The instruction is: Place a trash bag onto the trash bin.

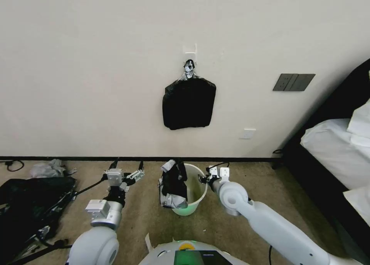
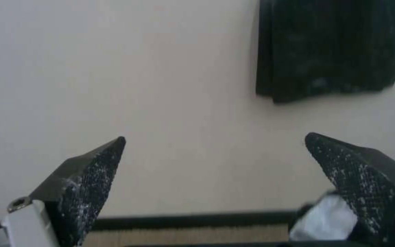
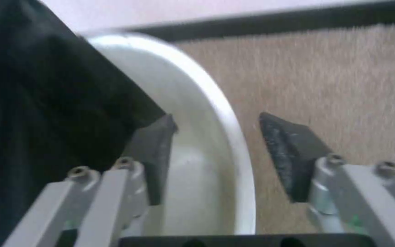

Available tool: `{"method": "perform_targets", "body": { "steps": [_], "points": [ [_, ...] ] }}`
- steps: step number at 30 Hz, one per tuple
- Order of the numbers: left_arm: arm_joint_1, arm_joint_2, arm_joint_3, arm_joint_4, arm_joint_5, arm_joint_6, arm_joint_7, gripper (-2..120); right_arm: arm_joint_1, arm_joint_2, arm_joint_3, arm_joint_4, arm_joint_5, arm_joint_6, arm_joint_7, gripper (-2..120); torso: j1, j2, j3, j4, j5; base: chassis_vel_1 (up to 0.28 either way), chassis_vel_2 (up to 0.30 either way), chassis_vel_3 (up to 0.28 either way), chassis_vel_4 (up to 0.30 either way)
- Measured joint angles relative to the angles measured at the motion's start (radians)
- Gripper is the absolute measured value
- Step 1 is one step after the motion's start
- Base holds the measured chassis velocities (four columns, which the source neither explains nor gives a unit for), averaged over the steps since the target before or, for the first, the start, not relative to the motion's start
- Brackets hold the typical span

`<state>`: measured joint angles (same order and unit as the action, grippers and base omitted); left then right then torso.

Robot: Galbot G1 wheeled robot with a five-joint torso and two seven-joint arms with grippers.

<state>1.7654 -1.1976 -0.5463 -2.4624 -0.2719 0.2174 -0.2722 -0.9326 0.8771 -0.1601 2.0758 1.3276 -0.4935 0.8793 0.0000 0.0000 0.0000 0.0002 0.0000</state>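
Note:
The cream-white trash bin [image 1: 194,197] stands on the carpet by the wall. The black trash bag [image 1: 173,185] is draped over the bin's left rim, crumpled, part inside and part hanging outside. My right gripper [image 1: 202,178] is open at the bin's right rim. In the right wrist view the rim of the trash bin [image 3: 227,116] runs between the fingers of that gripper [image 3: 218,121], one finger inside and one outside, with the trash bag [image 3: 46,120] beside the inner finger. My left gripper [image 1: 128,165] is open and empty left of the bin, its fingers [image 2: 92,175] pointing at the wall.
A flat bundle of black bags [image 1: 189,103] hangs from a wall hook above the bin, also seen as the bundle [image 2: 334,48] from the left wrist. A dark heap [image 1: 31,207] lies on the floor at the left. A bed [image 1: 339,153] stands at the right.

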Motion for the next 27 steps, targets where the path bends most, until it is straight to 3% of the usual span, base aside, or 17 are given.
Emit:
{"method": "perform_targets", "body": {
  "steps": [1, 4, 5, 7, 8, 11, 14, 16, 17, 20, 27],
  "points": [
    [0.000, 0.000, 0.000, 0.000, 0.000, 0.000, 0.000, 100, 0.000, 0.000, 0.000, 0.000, 0.000, 0.000, 0.000, 53, 0.000, 0.000, 0.000, 0.0000, 0.0000, 0.000, 0.000, 0.000, 0.000],
    [-0.049, 0.052, 0.036, 0.017, -0.084, 0.127, -0.060, 100, -0.036, -0.017, 0.074, 0.084, -0.001, 0.005, -0.009, 67, 0.000, 0.000, 0.000, -0.0001, -0.0003, 0.000, 0.000, 0.000, 0.000],
    [-0.049, 0.052, 0.036, 0.017, -0.084, 0.127, -0.060, 100, -0.036, -0.017, 0.074, 0.084, -0.001, 0.005, -0.009, 67, 0.000, 0.000, 0.000, -0.0001, -0.0003, 0.000, 0.000, 0.000, 0.000],
    [-0.116, 0.100, 0.065, 0.035, -0.252, 0.284, -0.141, 100, -0.087, -0.012, 0.139, 0.131, -0.007, 0.008, -0.022, 78, 0.000, 0.000, 0.000, -0.0001, 0.0000, 0.000, 0.000, 0.000, 0.000],
    [-0.116, 0.100, 0.065, 0.035, -0.252, 0.284, -0.141, 100, -0.087, -0.012, 0.139, 0.131, -0.007, 0.008, -0.022, 78, 0.000, 0.000, 0.000, -0.0001, 0.0000, 0.000, 0.000, 0.000, 0.000],
    [-0.236, 0.162, 0.110, 0.085, -0.434, 0.410, -0.207, 100, -0.143, 0.005, 0.176, 0.160, -0.030, 0.012, -0.032, 92, 0.000, 0.000, 0.000, -0.0001, 0.0001, 0.000, 0.000, 0.000, 0.000],
    [-0.317, 0.181, 0.151, 0.123, -0.482, 0.446, -0.223, 100, -0.176, 0.006, 0.196, 0.175, -0.068, 0.011, -0.058, 99, 0.000, 0.000, 0.000, -0.0005, 0.0001, 0.000, 0.000, 0.000, 0.000],
    [-0.380, 0.183, 0.184, 0.152, -0.501, 0.471, -0.237, 100, -0.213, -0.008, 0.226, 0.207, -0.132, 0.004, -0.149, 100, 0.000, 0.000, 0.000, -0.0008, 0.0000, 0.000, 0.000, 0.000, 0.000],
    [-0.380, 0.183, 0.184, 0.152, -0.501, 0.471, -0.237, 100, -0.213, -0.008, 0.226, 0.207, -0.132, 0.004, -0.149, 100, 0.000, 0.000, 0.000, -0.0008, 0.0000, 0.000, 0.000, 0.000, 0.000],
    [-0.398, 0.174, 0.196, 0.151, -0.503, 0.481, -0.244, 100, -0.216, -0.040, 0.247, 0.264, -0.110, -0.025, -0.285, 100, 0.000, 0.000, 0.000, -0.0005, -0.0002, 0.000, 0.000, 0.000, 0.000],
    [-0.352, 0.172, 0.180, 0.125, -0.483, 0.481, -0.247, 100, -0.077, -0.013, 0.065, 0.245, -0.035, -0.037, -0.258, 100, 0.000, 0.000, 0.000, 0.0003, -0.0001, 0.000, 0.000, 0.000, 0.000]
  ]
}}
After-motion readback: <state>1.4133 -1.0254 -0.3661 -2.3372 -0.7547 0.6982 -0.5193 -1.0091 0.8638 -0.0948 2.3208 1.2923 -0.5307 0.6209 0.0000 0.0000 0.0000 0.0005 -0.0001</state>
